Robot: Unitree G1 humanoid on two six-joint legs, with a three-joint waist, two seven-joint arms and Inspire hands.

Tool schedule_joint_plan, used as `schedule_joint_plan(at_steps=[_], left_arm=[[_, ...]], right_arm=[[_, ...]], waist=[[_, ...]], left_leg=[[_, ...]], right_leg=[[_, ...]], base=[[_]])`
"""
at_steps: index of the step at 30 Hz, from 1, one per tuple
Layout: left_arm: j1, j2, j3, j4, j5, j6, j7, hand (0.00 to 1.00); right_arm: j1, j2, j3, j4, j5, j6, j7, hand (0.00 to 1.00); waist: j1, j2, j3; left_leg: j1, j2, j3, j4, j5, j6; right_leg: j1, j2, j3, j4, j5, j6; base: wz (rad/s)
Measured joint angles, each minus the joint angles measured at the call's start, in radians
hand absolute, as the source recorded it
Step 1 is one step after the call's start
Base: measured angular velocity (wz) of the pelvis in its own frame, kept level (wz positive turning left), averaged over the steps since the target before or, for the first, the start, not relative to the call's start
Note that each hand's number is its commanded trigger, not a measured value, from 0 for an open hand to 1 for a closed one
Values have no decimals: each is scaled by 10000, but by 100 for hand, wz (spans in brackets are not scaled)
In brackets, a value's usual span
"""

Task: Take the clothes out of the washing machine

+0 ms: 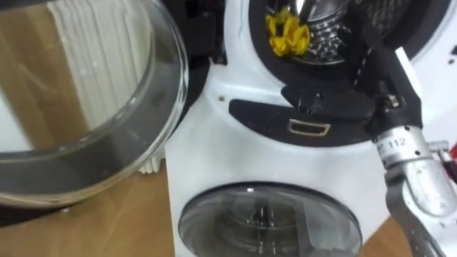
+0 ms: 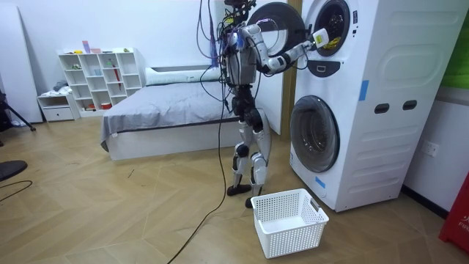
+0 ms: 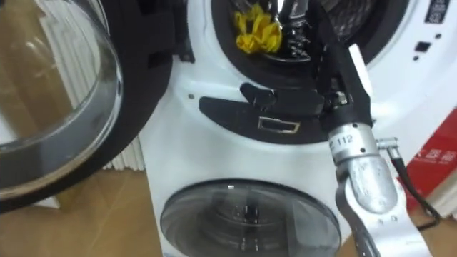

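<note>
The round glass door (image 1: pixel 93 107) of the upper washing machine (image 1: pixel 207 143) is shown swung open to the left, and a yellow cloth (image 1: pixel 287 34) is seen inside the drum at the lower left edge of its opening. The right hand (image 1: pixel 384 71) is extended into the same opening just right of the cloth; its fingers are merged with the shiny drum, but they are fully parted. In the room view the robot is shown standing upright before the stacked machines, with a white basket (image 2: pixel 293 233) set on the floor near the closed lower door (image 1: pixel 268 221).
</note>
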Motion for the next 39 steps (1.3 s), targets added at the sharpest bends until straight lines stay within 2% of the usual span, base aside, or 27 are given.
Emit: schedule_joint_plan(at_steps=[3, 6, 11, 13, 14, 15, 16, 20, 23, 26, 27, 30, 32, 34, 36, 39], left_arm=[[212, -17, 318, 238, 305, 112, 32, 0], [404, -119, 330, 236, 307, 146, 32, 0], [314, -212, 335, 206, 316, 141, 83, 0], [295, -209, 335, 165, 377, 141, 176, 0], [292, -201, 334, 103, 377, 141, 210, 0], [306, -185, 335, 69, 376, 137, 215, 0], [263, -178, 335, 67, 376, 138, 215, 0], [316, -259, 530, 74, 688, 189, 189, 0], [398, -287, 645, 70, 860, 415, 168, 0], [498, -269, 703, 70, 863, 583, 158, 0], [516, -250, 704, 70, 865, 666, 145, 0], [571, -242, 742, 71, 862, 839, 34, 0], [576, -243, 864, 67, 868, 878, 1, 0], [619, -235, 1181, -125, 870, 920, -31, 0], [689, -227, 1339, -412, 870, 913, -37, 0], [745, -184, 1513, -573, 1031, 915, -32, 0]], right_arm=[[-321, -66, -26, -104, 449, -4, -1, 0], [-508, -133, -32, -442, 1121, -7, 11, 0], [-554, -155, -33, -777, 1369, -9, -28, 0], [-609, -155, -38, -776, 1367, -9, -137, 0], [-667, -157, -38, -776, 1364, -9, -212, 0], [-739, -169, -39, -765, 1353, -9, -301, 0], [-791, -205, -40, -748, 1353, -9, -382, 0], [-888, -377, -67, -659, 544, -8, -437, 0], [-891, -392, -253, -616, 225, -3, -236, 0], [-1079, -1011, -318, 178, 177, 119, 147, 0], [-1208, -1225, -382, 609, 24, 302, 272, 0], [-1461, -1427, -554, 1370, -177, 645, 404, 0], [-1683, -1655, -545, 1817, -506, 644, 726, 0], [-1833, -1865, -545, 2277, -693, 635, 1100, 0], [-1955, -2138, -508, 2729, -725, 636, 1391, 0], [-2230, -2290, -497, 3640, -741, 644, 1746, 0]], waist=[[11, -37, -19], [-3, -53, -18], [-49, -277, -21], [-75, -374, -66], [-117, -424, -57], [-121, -476, -12], [-132, -458, 88], [-121, -477, 80], [-156, -442, 95], [-279, -397, 97], [-294, -423, 76], [-337, -420, 55], [-341, -442, 40], [-348, -573, -45], [-337, -695, -88], [-332, -860, -125]], left_leg=[[141, 130, 20, -179, 17, -128], [210, 219, 12, -271, 7, -180], [271, 249, -14, -312, 13, -193], [274, 246, -22, -311, -2, -218], [279, 245, -27, -308, -4, -221], [328, 244, -43, -312, -4, -221], [436, 245, -38, -332, -9, -226], [429, 248, -58, -424, -56, -249], [428, 253, -79, -435, -57, -251], [418, 252, -195, -428, -56, -251], [415, 253, -222, -423, -55, -252], [405, 273, -276, -409, -53, -255], [405, 290, -297, -420, -51, -257], [393, 309, -357, -410, -49, -261], [368, 304, -471, -368, -49, -261], [354, 293, -657, -288, -49, -261]], right_leg=[[77, 183, 45, -171, 22, -59], [122, 315, 52, -228, 7, -95], [269, 318, 27, -371, -24, -135], [346, 318, 20, -524, -24, -135], [360, 316, 14, -528, -24, -135], [408, 314, 16, -532, -24, -136], [510, 320, 25, -553, -24, -136], [532, 333, 13, -630, 11, -163], [546, 337, -7, -647, 12, -166], [565, 333, -129, -646, 11, -165], [568, 334, -140, -648, 11, -165], [568, 329, -239, -662, 10, -165], [568, 339, -271, -669, 9, -166], [576, 337, -406, -661, 4, -171], [610, 312, -519, -660, 4, -172], [711, 271, -647, -665, 3, -170]], base=[[-5], [-2], [2], [3], [0], [0], [0], [0], [2], [10], [4], [6], [5], [9], [16], [20]])
